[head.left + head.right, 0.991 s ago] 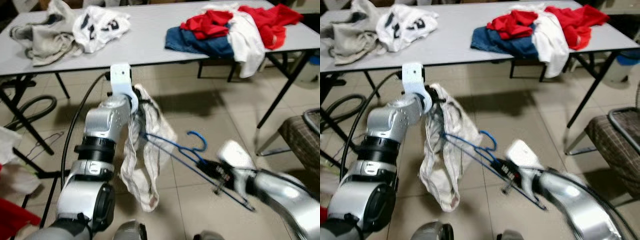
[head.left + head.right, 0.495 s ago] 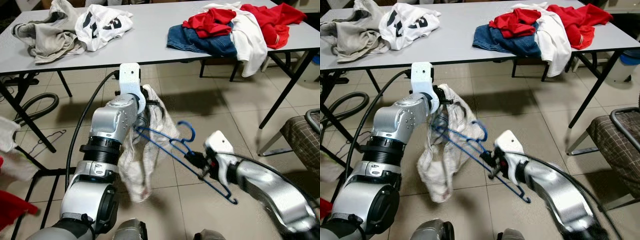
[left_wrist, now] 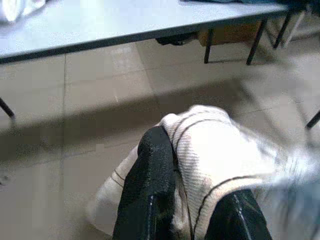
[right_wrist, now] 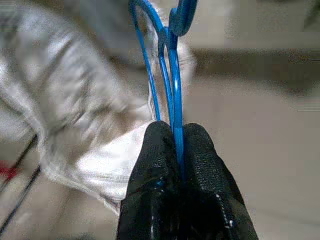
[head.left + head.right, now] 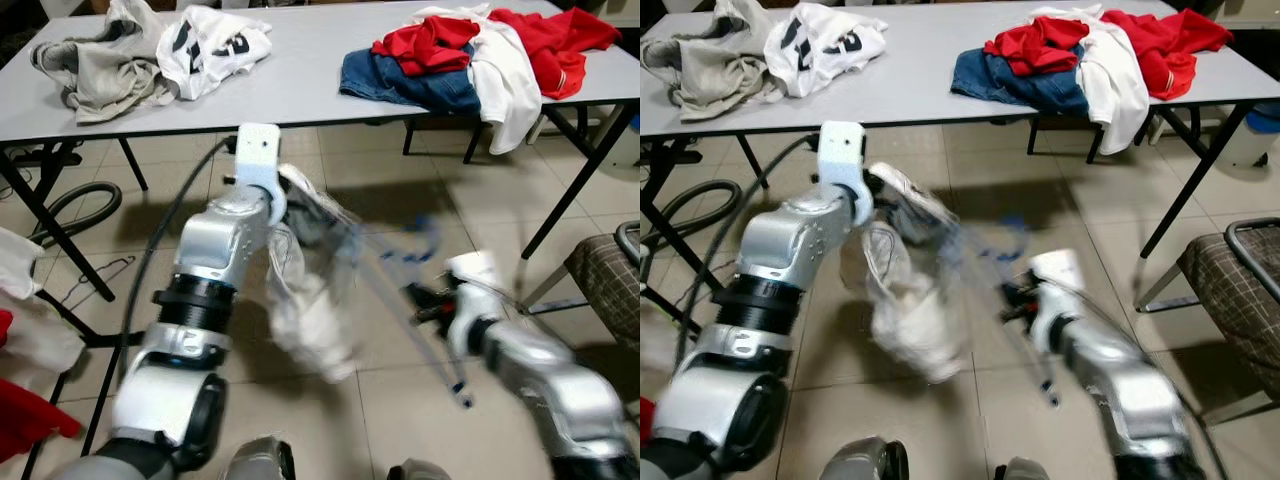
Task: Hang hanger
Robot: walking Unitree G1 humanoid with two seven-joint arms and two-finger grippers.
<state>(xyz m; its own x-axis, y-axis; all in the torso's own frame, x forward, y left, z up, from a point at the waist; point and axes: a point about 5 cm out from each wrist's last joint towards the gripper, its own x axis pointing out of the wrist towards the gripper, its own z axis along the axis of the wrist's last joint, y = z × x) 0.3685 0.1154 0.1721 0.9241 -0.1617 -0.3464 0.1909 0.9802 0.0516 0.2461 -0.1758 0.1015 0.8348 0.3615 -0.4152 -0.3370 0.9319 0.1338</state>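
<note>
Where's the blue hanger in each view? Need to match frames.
Left eye: hanger blurred, centre, between the white garment and the right gripper.
Right eye: centre, a blurred blue streak just left of the right gripper.
Left wrist: cannot make it out; the left gripper holds the garment.
Right wrist: sharp, upper centre, pinched between the fingers.
Shared landmark: the white garment.
</note>
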